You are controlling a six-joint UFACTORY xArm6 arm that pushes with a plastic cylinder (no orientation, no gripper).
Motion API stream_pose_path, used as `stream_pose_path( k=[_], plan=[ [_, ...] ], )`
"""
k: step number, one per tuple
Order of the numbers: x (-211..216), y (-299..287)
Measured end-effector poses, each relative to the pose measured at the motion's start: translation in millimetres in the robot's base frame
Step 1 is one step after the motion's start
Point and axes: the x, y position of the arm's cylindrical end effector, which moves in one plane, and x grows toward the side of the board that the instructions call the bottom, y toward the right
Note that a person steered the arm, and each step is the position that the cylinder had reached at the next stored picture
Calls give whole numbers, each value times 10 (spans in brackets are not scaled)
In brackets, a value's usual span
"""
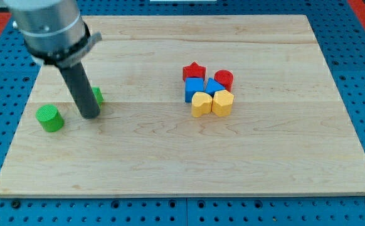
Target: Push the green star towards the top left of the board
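The green star [98,96] lies at the board's left, mostly hidden behind my dark rod; only a small green edge shows on the rod's right side. My tip [89,115] rests on the board right against the star, just below and left of it. A green cylinder [49,118] stands further to the view's left, apart from the tip.
A tight cluster sits right of centre: a red star [194,71], a red cylinder [224,79], a blue cube [194,88], another blue block [214,86], a yellow heart [201,104] and a yellow hexagon-like block [222,102]. The wooden board [170,163] lies on a blue pegboard.
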Motion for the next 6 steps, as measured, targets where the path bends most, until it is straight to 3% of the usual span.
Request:
stream_pose_path(
  k=[2,4,6],
  plan=[
    [-186,194],
    [-205,-422],
    [-1082,-165]
  ],
)
